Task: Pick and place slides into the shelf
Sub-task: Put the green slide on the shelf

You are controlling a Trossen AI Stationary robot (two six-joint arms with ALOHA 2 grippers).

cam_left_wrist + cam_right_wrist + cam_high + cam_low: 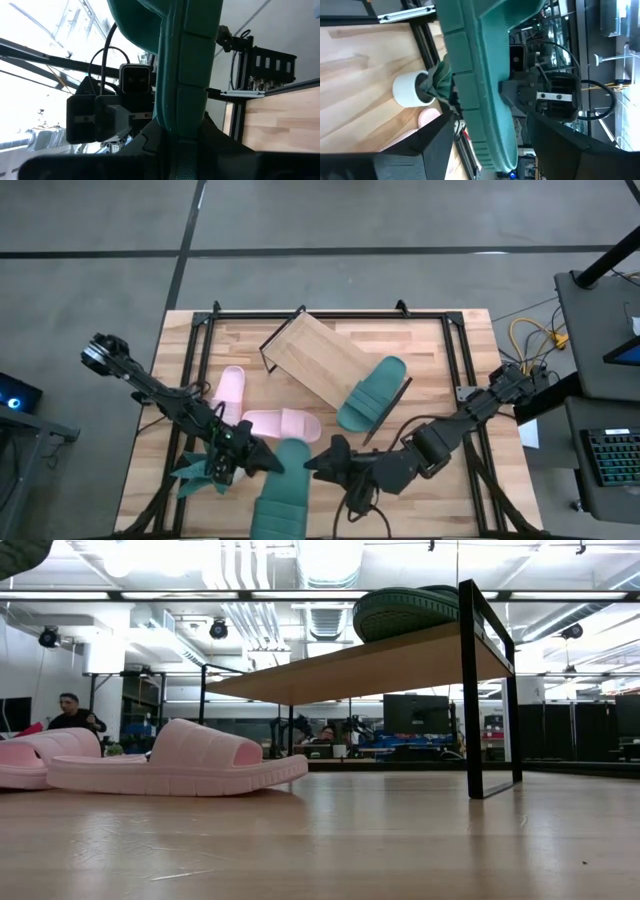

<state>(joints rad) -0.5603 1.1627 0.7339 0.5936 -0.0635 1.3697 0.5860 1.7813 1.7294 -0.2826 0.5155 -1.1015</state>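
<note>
One dark green slide [285,492] is lifted near the table's near edge; in the low view only its tip [20,554] shows. My left gripper [266,461] is shut on it from the left. My right gripper [312,466] is open, one finger on each side of the same end, a gap showing on both sides in the right wrist view [487,100]. The other green slide [372,394] lies on the right end of the tilted shelf [315,358]. Two pink slides [229,392] [283,424] rest sole-down on the table. My left gripper holds the green slide by its far end [181,120], pinched between the two fingers [149,142]. The fingers come level from the table's left and lie across the slide. The slide is lifted clear of the table and reaches out toward the near edge.
A green toy plant in a white pot [412,90] stands under my left arm at the near left [200,472]. A black frame [200,330] runs round the table. The bare wood left of the shelf's leg [480,690] is free. People sit in the room behind [72,712].
</note>
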